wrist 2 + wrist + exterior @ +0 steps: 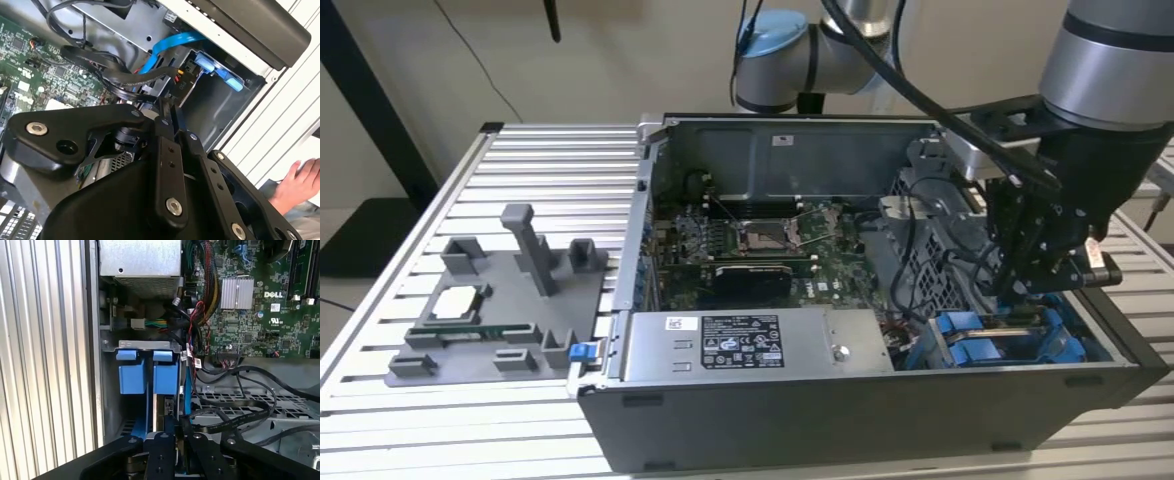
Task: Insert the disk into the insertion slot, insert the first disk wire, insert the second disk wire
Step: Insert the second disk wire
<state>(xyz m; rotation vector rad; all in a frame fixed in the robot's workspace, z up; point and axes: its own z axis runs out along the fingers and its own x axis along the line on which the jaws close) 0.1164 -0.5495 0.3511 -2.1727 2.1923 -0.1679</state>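
The disk (147, 372) sits in the insertion slot (111, 405) at the case's front corner on the exterior view's right, its blue carrier tabs (994, 335) facing up. My gripper (1021, 285) reaches down into the case just above it. In both wrist views the black fingers (162, 145) meet at their tips, so my gripper (169, 107) is shut. A black disk wire (120, 80) loops right beside the tips; whether it is pinched is hidden. A blue flat wire (170, 45) runs past the bay and alongside the carrier (182, 400).
The open computer case (854, 410) lies on a slatted metal table (534, 160). Inside are the grey labelled power-supply box (747, 345) and the motherboard (761, 240). A grey parts fixture (494, 300) stands at the exterior view's left. A person's hand (300, 182) rests outside the case.
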